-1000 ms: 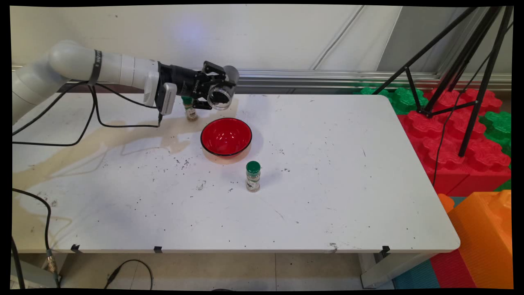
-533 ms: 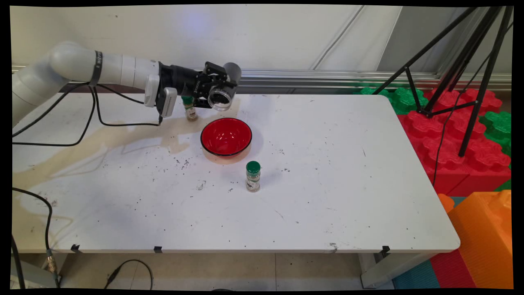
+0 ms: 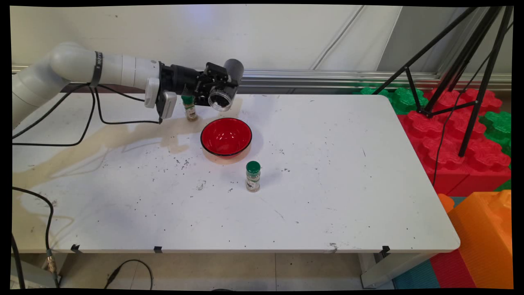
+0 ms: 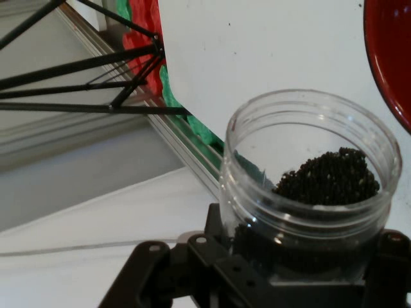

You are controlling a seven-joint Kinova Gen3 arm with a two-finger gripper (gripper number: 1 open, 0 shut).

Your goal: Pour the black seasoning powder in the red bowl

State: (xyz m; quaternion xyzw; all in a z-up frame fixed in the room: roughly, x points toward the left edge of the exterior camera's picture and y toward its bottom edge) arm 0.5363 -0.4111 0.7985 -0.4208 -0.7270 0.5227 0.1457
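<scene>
My gripper (image 3: 220, 91) is shut on a clear open jar (image 3: 221, 99), held tipped on its side in the air above the far rim of the red bowl (image 3: 226, 137). In the hand view the clear open jar (image 4: 308, 186) shows dark grains (image 4: 327, 177) piled against its lower wall, and the red bowl (image 4: 388, 58) edges in at the right. A green-capped spice bottle (image 3: 189, 107) stands on the table just behind the gripper. A second green-capped spice bottle (image 3: 253, 176) stands upright in front of the bowl.
Dark grains are scattered over the white table (image 3: 327, 196), and the arm's brownish shadow falls across its left part. A black tripod (image 3: 462, 73) stands right of the table over red and green foam blocks (image 3: 450, 135). An orange block (image 3: 483, 237) sits at the lower right.
The gripper has risen slightly and rotated, tipping the jar's mouth further downward over the bowl's far side. Nothing else has moved.
</scene>
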